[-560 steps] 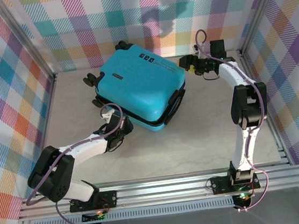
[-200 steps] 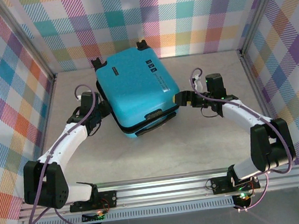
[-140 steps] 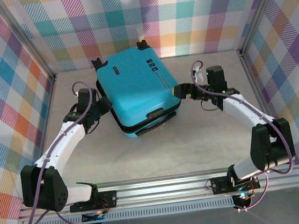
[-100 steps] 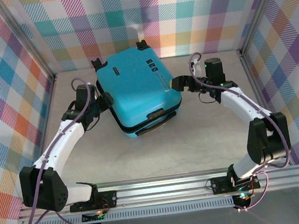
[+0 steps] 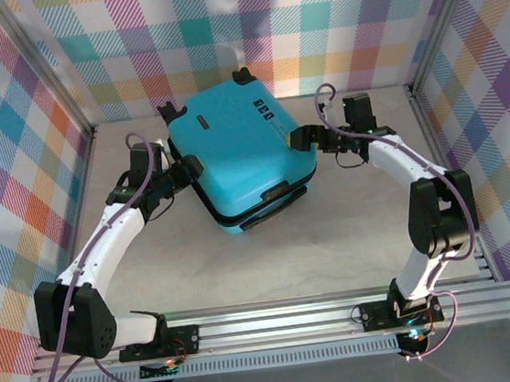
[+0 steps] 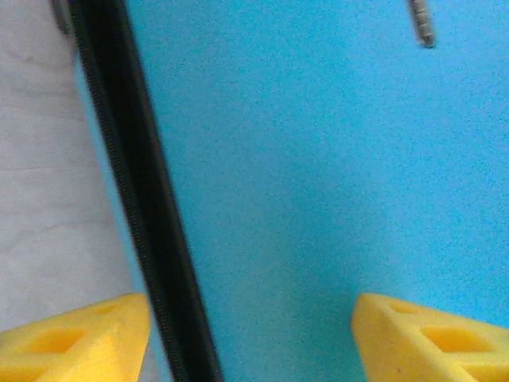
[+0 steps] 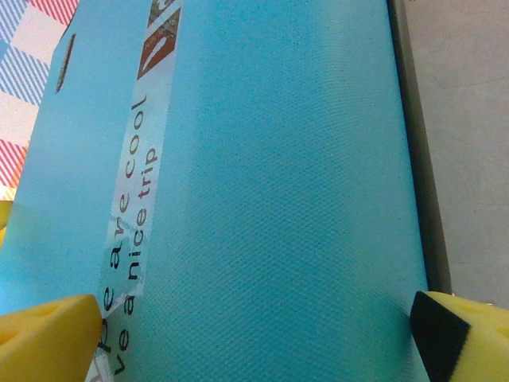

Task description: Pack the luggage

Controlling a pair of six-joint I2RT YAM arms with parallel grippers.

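The luggage [image 5: 242, 156] is a turquoise hard-shell suitcase lying flat and closed at the back middle of the table, wheels [image 5: 244, 75] toward the rear wall. My left gripper [image 5: 183, 170] is against its left side. In the left wrist view the left gripper [image 6: 250, 342] stands open, yellow fingertips [image 6: 71, 338] wide apart, the luggage shell [image 6: 318, 159] and black zipper band [image 6: 131, 199] close ahead. My right gripper [image 5: 304, 139] is at the right corner. The right gripper [image 7: 258, 342] is also open over the luggage lid [image 7: 278, 199], near its printed label [image 7: 131, 199].
Plaid walls close in the table on three sides, with metal posts at the corners. An aluminium rail [image 5: 279, 322] carrying both arm bases runs along the near edge. Bare beige tabletop [image 5: 335, 246] lies in front of the suitcase.
The left gripper has slid toward the back and the right one slightly toward the front along the suitcase's sides, and the suitcase has turned slightly. The left jaws have spread wider.
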